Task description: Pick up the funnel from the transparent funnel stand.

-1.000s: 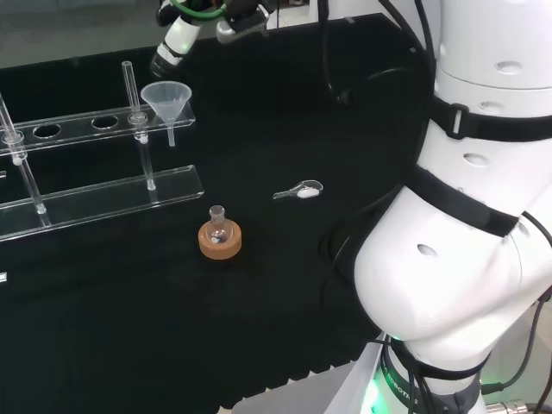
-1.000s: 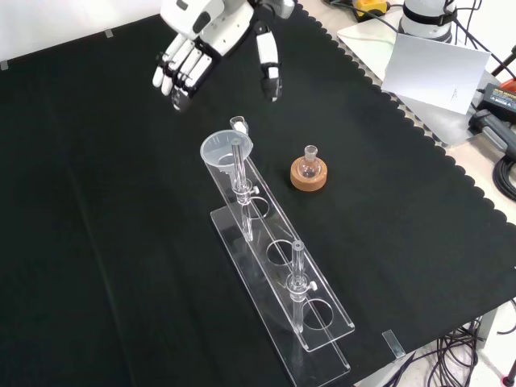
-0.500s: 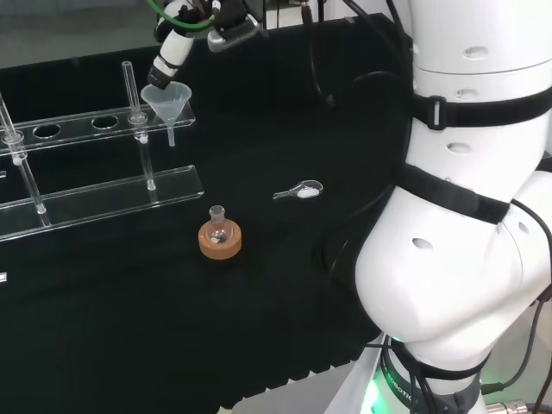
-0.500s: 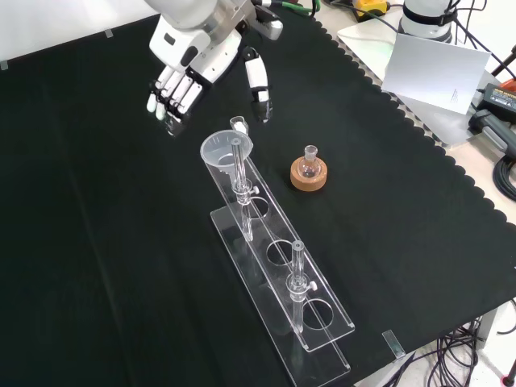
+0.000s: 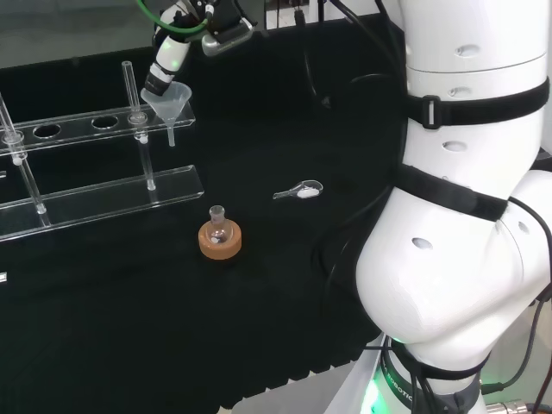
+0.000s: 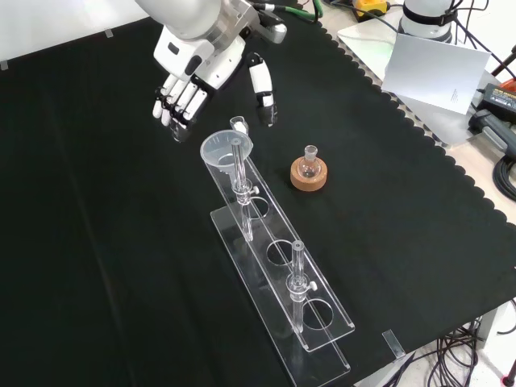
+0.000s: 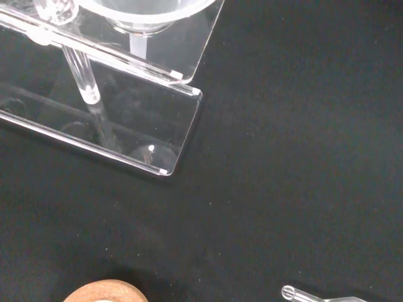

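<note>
A: Nearest in the front view?
B: The transparent funnel stand point(image 6: 278, 274), running from low right up toward the middle on the black cloth surface point(image 6: 97, 266). Two upright clear rods, holes along its top plate.

A: And the funnel?
B: The funnel point(image 6: 221, 151) sits in the hole at the stand's far end, upright, bowl above the plate, stem hanging through. In the head view the funnel point(image 5: 166, 105) is at the right end of the stand point(image 5: 95, 194). Wrist view looks down past the funnel's bowl point(image 7: 148, 16) and the stand's end point(image 7: 135, 135).

A: Anything beside it?
B: A small round flask point(image 6: 308, 166) on a cork ring point(image 6: 309, 177), just to the right of the stand's far end in the front view, apart from it. Head view has the flask point(image 5: 217, 226) in front of the stand, and a small clear scoop point(image 5: 299, 191) farther right with something white in it. The scoop's tip point(image 7: 315, 294) and an edge of the cork ring point(image 7: 104, 293) show in the wrist view.

A: Hand?
B: Farthest. The hand point(image 6: 197, 68) hangs above and beyond the funnel in the front view, fingers point(image 6: 176, 103) pointing down and spread from the thumb point(image 6: 262, 89), holding nothing. In the head view a fingertip point(image 5: 161, 76) is right at the funnel's rim; contact I can't tell.
</note>
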